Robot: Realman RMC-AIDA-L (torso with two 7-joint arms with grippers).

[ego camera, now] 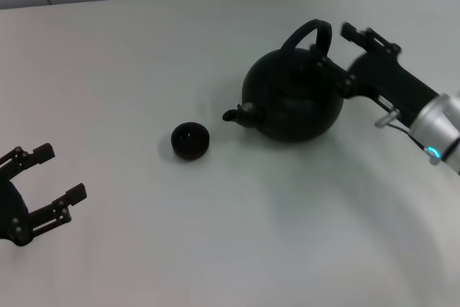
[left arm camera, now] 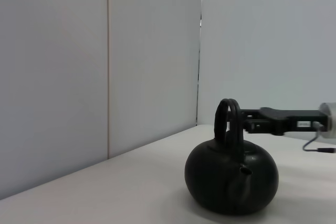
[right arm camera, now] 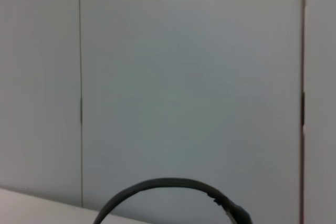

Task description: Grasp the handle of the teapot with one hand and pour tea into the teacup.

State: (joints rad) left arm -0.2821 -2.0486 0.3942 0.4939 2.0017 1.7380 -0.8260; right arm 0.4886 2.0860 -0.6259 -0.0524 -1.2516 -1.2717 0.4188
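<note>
The matte-black teapot (ego camera: 291,98) stands on the white table, right of centre, its spout pointing to the left toward the teacup (ego camera: 190,140). The small black teacup stands a short way from the spout. The arched handle (ego camera: 307,34) stands upright over the lid. My right gripper (ego camera: 332,41) is open at the handle's rear side, one finger on each side of it, not closed on it. The left wrist view shows the teapot (left arm camera: 231,179), the handle (left arm camera: 228,119) and the right gripper (left arm camera: 252,120) level with the handle's top. The handle's arc (right arm camera: 168,184) shows in the right wrist view. My left gripper (ego camera: 43,181) is open and empty at the front left.
The white table (ego camera: 215,249) runs back to a pale panelled wall (left arm camera: 105,51) behind the teapot. Nothing else stands on the table.
</note>
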